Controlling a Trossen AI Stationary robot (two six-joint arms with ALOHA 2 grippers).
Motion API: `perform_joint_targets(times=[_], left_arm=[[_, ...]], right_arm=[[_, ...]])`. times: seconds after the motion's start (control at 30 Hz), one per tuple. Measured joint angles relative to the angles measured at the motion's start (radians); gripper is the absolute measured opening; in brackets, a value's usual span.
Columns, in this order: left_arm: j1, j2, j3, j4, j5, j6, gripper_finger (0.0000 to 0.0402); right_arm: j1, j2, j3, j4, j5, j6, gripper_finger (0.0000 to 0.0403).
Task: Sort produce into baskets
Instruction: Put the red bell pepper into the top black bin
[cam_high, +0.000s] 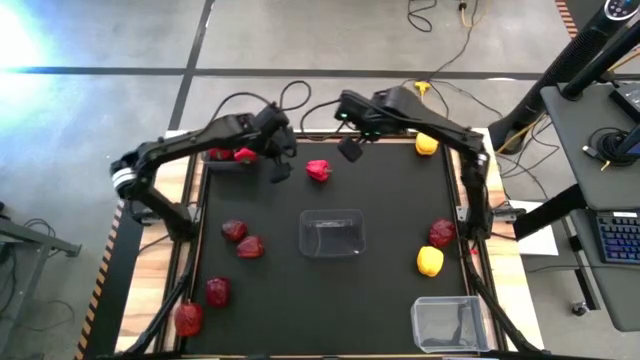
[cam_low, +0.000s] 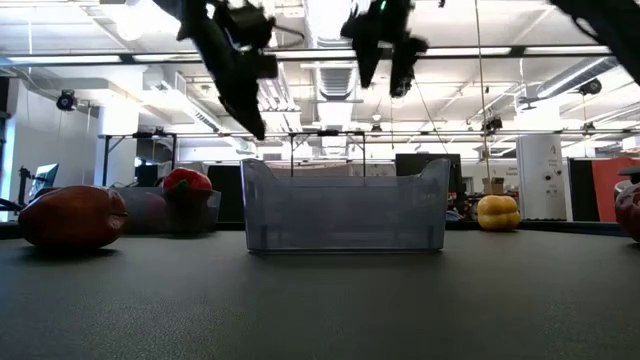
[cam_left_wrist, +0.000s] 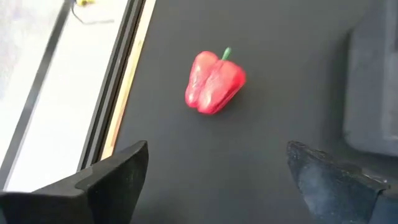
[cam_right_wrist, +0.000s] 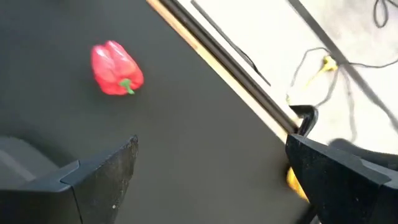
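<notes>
The black worktop (cam_high: 330, 290) carries everything, and no brand, label or readable writing shows on any of it. A clear basket (cam_high: 332, 233) stands at mid-worktop, nearer the front than both pairs of jaws; a second clear basket (cam_high: 449, 324) sits at the front right corner, well apart from them. A dark grey basket (cam_high: 222, 158) lies just behind the left arm and seems to hold red produce, though the arm hides most of it.

The left gripper (cam_high: 279, 170) hangs above the worktop with its jaws spread wide and holding nothing. The right gripper (cam_high: 350, 149) hangs near it, jaws likewise wide apart and empty.

A bright red bell pepper (cam_high: 318, 170) lies on its side between the two grippers, touching neither; in the left wrist view it (cam_left_wrist: 214, 83) lies ahead of the open jaws. A yellow pepper (cam_high: 427, 144) rests just beyond the right gripper's outer side. Another yellow pepper (cam_high: 430, 261) and a dark red apple (cam_high: 441, 233) sit near the right edge. Four dark red pieces (cam_high: 234, 230) are scattered at the front left.
</notes>
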Motion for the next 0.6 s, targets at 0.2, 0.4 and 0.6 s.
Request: perform_joint_targets(times=[0.2, 0.4, 0.6], left_arm=[[0.035, 0.129, 0.036, 0.000, -0.007, 0.083, 0.0345], [0.038, 0.206, 0.032, 0.062, 0.039, 0.240, 0.0332], [0.041, 0.271, 0.033, 0.151, 0.050, 0.306, 0.0330]], right_arm=[[0.064, -0.143, -0.101, -0.001, 0.006, 0.218, 0.0400], [0.146, -0.280, -0.285, -0.002, 0.108, 0.401, 0.0400], [0.189, -0.371, -0.488, 0.001, 0.159, 0.571, 0.0400]])
